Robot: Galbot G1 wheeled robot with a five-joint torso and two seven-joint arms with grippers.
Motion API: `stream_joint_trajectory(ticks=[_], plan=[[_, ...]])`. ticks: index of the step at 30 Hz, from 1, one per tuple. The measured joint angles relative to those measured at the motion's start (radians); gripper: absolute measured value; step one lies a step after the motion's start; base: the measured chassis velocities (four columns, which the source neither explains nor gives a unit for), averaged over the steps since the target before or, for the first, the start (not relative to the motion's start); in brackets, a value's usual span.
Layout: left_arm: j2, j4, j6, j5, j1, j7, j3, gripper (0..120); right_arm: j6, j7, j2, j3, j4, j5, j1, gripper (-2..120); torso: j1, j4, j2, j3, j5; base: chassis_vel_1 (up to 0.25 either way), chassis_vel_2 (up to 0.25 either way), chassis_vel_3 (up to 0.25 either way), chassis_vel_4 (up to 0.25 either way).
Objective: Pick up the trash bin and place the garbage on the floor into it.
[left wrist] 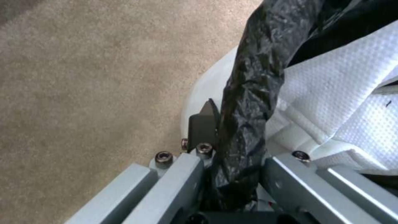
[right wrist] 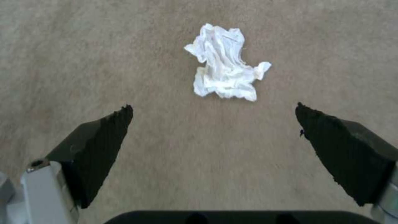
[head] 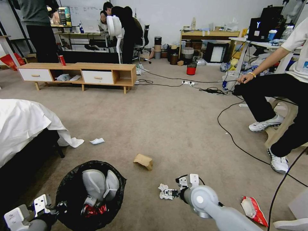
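The trash bin (head: 69, 187), lined with a black bag, sits at the lower left on the floor (head: 166, 128). It holds white tissues and a red wrapper. My left gripper (head: 59, 205) is shut on its rim. In the left wrist view a finger (left wrist: 203, 124) presses the bag (left wrist: 253, 81) against the pale bin wall (left wrist: 203, 87). My right gripper (head: 168, 193) is open and low over a crumpled white tissue (head: 163, 188). In the right wrist view that tissue (right wrist: 226, 63) lies just beyond the right gripper (right wrist: 213, 105). More garbage lies about: a tan cardboard piece (head: 143, 160), a white paper scrap (head: 97, 141), a red-white snack bag (head: 255, 210).
A bed with a white sheet (head: 22, 125) stands close on the left. Black cables (head: 237, 144) cross the carpet on the right, beside a seated person's legs (head: 272, 96). A low wooden cabinet (head: 80, 73) and a small red bin (head: 191, 68) stand far back.
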Motion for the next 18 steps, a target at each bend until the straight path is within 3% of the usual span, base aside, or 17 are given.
stream_joint_trajectory(ticks=[11, 18], plan=[[-0.006, 0.014, 0.000, 0.010, -0.002, 0.005, 0.002, 0, 0.061, -0.099, 0.151, -0.022, -0.252, -0.124, 0.095, 100, 0.000, 0.0002, 0.000, 0.000, -0.0002, 0.000, 0.000, 0.000, 0.000], [-0.005, 0.015, 0.000, 0.011, -0.001, 0.007, 0.000, 0, 0.086, -0.132, 0.205, -0.043, -0.369, -0.180, 0.118, 100, 0.000, 0.0002, 0.000, 0.000, 0.0000, 0.000, 0.000, 0.000, 0.000]])
